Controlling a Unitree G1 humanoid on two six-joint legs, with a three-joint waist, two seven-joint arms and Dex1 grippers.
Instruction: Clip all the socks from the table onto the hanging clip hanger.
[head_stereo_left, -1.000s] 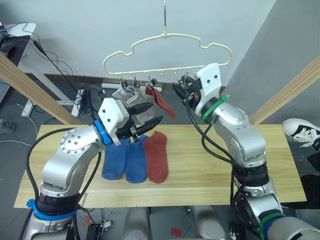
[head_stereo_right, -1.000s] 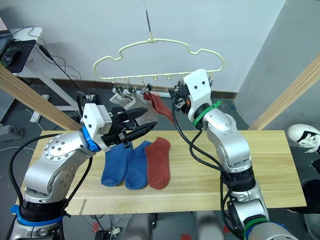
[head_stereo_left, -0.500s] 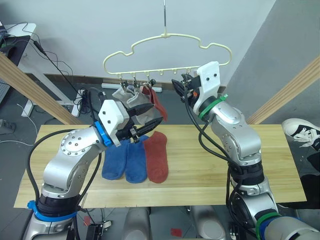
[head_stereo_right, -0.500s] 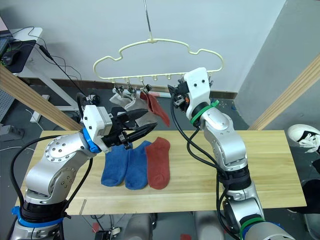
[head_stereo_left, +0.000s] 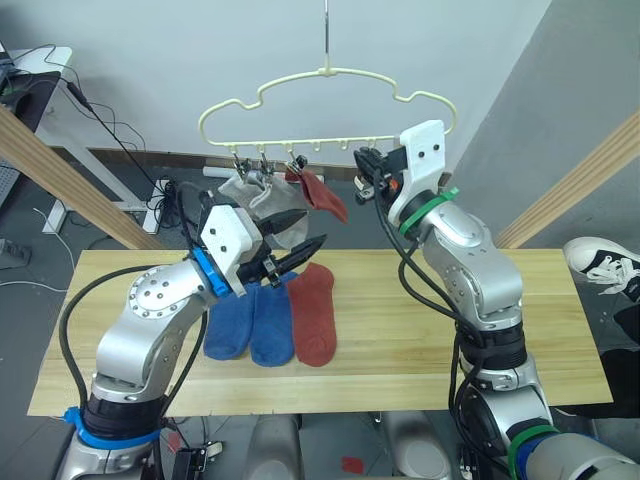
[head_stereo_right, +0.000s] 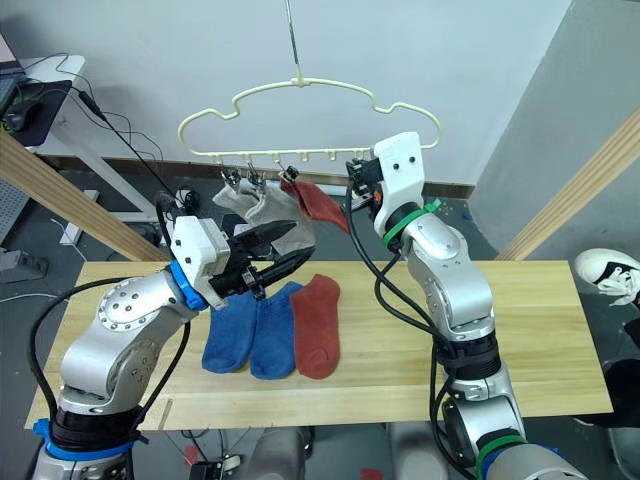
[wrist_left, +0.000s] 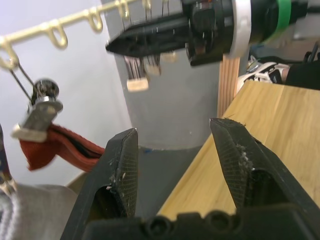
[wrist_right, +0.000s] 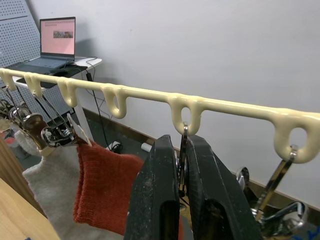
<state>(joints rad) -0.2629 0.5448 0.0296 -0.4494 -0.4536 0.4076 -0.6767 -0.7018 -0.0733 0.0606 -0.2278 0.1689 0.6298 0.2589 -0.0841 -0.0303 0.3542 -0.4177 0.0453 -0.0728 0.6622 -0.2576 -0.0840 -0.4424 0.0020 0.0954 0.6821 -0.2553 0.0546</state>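
Right gripper (wrist_right: 181, 200) clenched on a metal clip (wrist_right: 183, 150) of the clip hanger (head_stereo_left: 330, 75); left gripper (head_stereo_left: 297, 240) released, above the table (head_stereo_left: 420, 330). Two blue socks (head_stereo_left: 250, 322) and one rust red sock (head_stereo_left: 312, 313) lie there. Grey wall behind.

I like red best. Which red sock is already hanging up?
The rust red sock clipped under the clip hanger, beside the grey socks. The other rust red sock lies flat on the table.
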